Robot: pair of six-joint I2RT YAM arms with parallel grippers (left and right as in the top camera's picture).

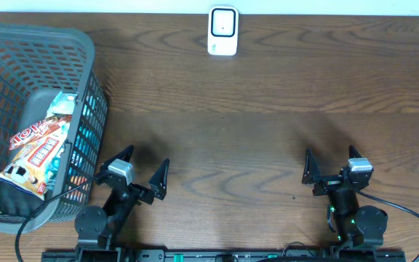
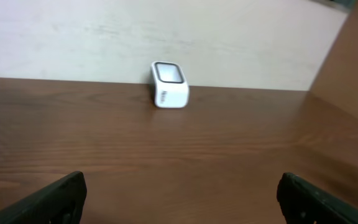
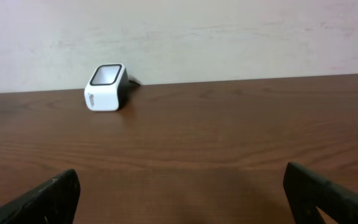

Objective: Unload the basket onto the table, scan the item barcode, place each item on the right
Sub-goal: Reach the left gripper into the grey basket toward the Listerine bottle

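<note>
The table is seen to be of dark brown wood or veneer, its grain plainly marked, finished smooth with a soft sheen. The basket is moulded in grey matt plastic as an open mesh. The snack packet is wrapped in glossy printed film. The scanner is cased in smooth white plastic, with a darker glossy window. The left hand and right hand are fitted with matt black fingers. The wall is finished pale and matt.
</note>
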